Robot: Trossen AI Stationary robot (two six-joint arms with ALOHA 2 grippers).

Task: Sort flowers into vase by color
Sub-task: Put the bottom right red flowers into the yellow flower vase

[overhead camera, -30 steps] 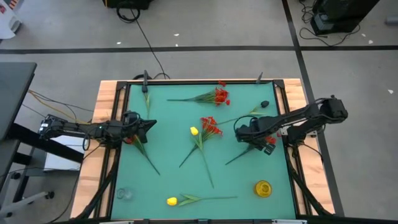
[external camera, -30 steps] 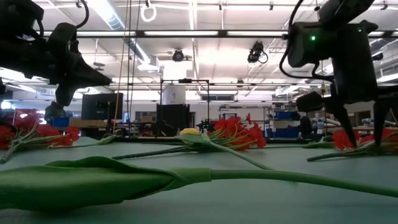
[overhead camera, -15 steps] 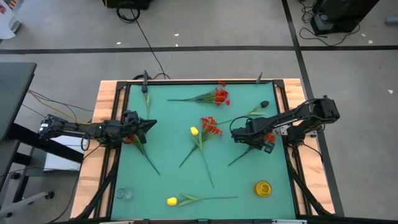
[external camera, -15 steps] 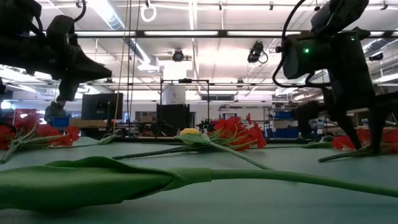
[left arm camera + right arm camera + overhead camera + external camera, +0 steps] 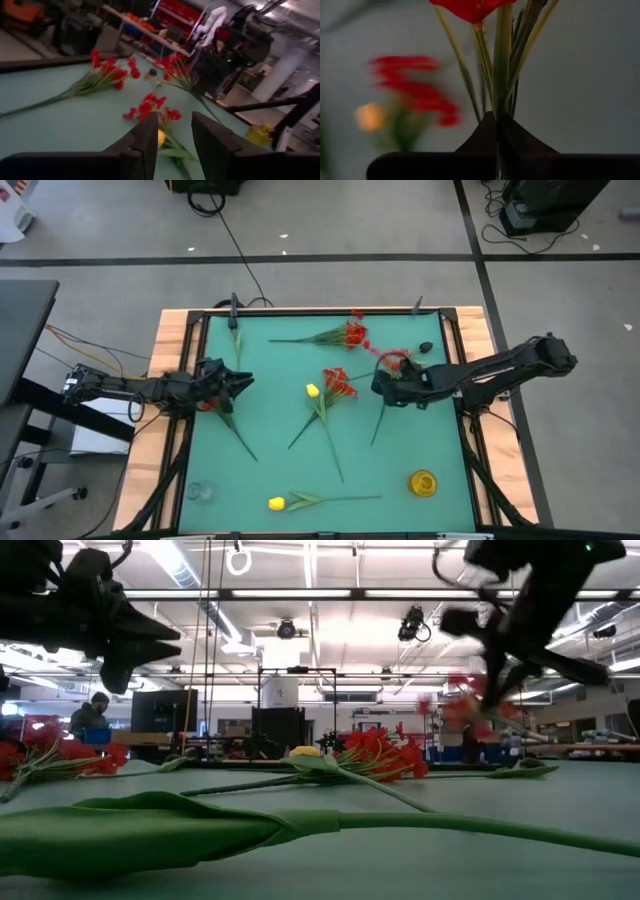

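Two claws are seen over the green desk (image 5: 270, 360): the right claw (image 5: 385, 385) is clamped on a red flower stem (image 5: 378, 420), lifted right of centre, while the left claw (image 5: 240, 380), fingers apart, hovers at the left edge above another red flower (image 5: 228, 420).
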